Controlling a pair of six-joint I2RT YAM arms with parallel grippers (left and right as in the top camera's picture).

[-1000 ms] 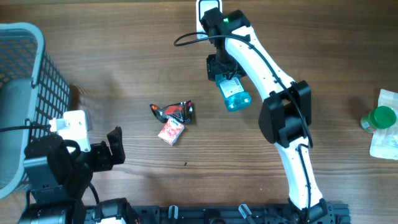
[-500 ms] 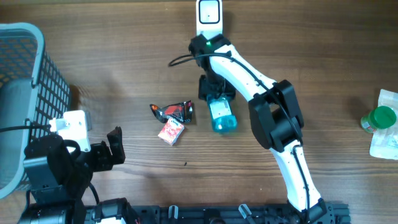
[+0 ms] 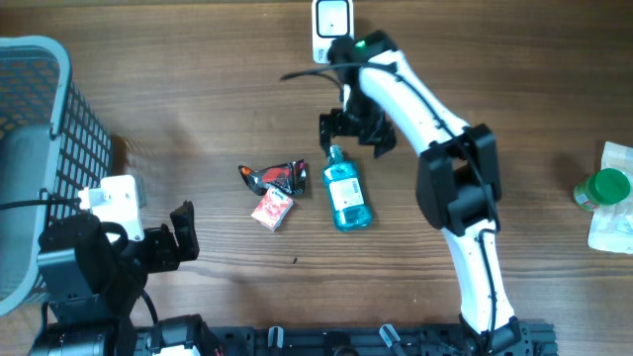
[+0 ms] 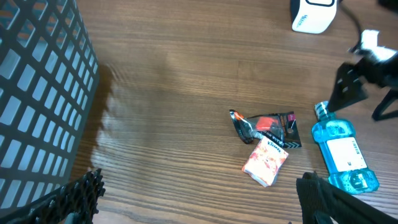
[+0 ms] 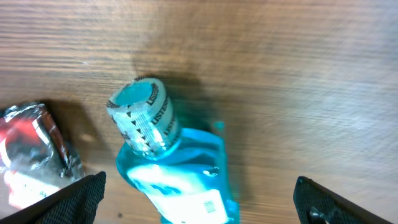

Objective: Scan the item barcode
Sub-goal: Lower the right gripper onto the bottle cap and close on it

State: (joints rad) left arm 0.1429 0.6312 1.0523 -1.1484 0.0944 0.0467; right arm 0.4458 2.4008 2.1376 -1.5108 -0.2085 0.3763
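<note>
Overhead: the blue bottle [image 3: 346, 198] is laid flat on the table [image 3: 514, 79], centre frame, below the scanner [image 3: 332, 20]. The right end effector [image 3: 354, 136] is spread wide over its cap, empty.
Left wrist: the left end effector [image 4: 205, 196] is spread wide, idle.
Right wrist: the label is turned upward, presumably for barcode access.

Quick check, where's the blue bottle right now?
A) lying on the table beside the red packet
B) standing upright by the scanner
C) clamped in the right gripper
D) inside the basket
A: the bottle lies on its side on the table, just right of the red packet, and the right gripper stands open at its cap end, not closed on it.
</note>
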